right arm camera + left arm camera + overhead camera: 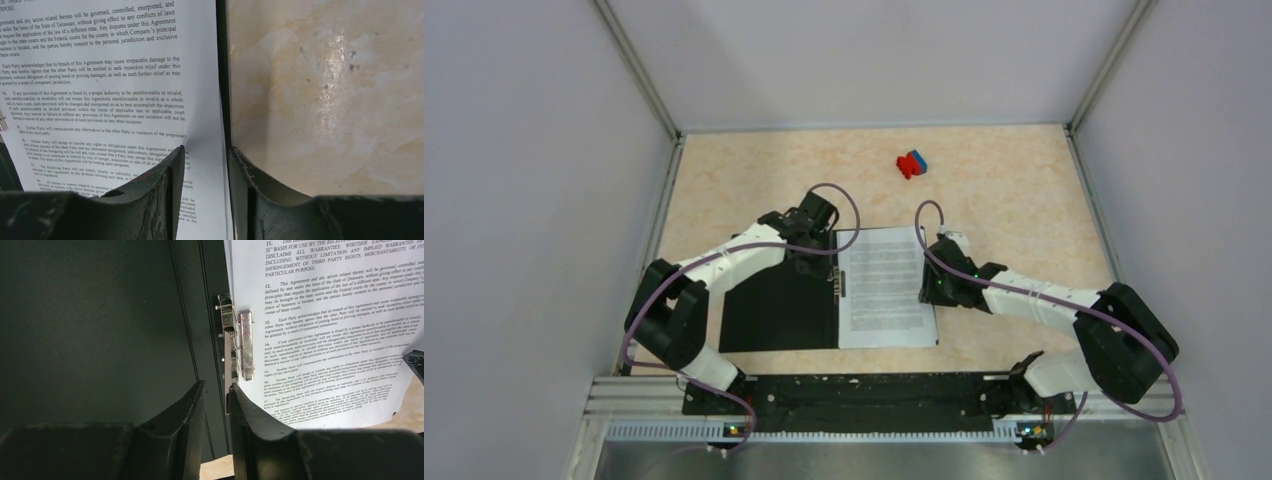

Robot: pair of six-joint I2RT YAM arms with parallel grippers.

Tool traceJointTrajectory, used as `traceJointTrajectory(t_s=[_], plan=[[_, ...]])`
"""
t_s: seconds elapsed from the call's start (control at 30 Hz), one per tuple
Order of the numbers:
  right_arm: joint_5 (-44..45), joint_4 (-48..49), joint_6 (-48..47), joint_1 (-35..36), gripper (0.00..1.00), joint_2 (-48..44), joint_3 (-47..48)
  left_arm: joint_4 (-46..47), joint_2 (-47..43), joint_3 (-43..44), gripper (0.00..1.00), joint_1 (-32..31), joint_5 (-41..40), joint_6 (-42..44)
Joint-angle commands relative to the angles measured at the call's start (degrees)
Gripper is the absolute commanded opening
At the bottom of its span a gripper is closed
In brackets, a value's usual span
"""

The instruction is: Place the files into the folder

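Observation:
The folder (774,310) lies open on the table, black inside up. The files (886,288), white sheets of dense black text, lie on its right half. A metal clip (242,347) on the spine sits over their left edge. My left gripper (826,272) hovers over the spine just short of the clip; in the left wrist view it (216,385) is open by a narrow gap and holds nothing. My right gripper (926,288) is at the files' right edge; in the right wrist view it (206,148) is open, its jaws astride the edge of the paper (115,90) and the folder's rim (222,75).
A small red-and-blue object (912,163) lies at the back of the beige table (1014,200). Grey walls enclose the table on the left, right and back. A black rail (844,395) runs along the near edge between the arm bases.

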Motion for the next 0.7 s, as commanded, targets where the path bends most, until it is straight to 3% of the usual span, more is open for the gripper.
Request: traceJointTrajectory(t_s=[0.0,0.67], plan=[[0.6,-0.2,-0.1,0.0,0.38,1.6,0.0,-1.4,-1.0,1.6,0.28,-0.5,-1.8,-0.2],[0.4,0.5,0.3,0.0,0.38,1.9,-0.5,1.4,1.0,-1.1,0.2,-2.8,2.3,-2.4]])
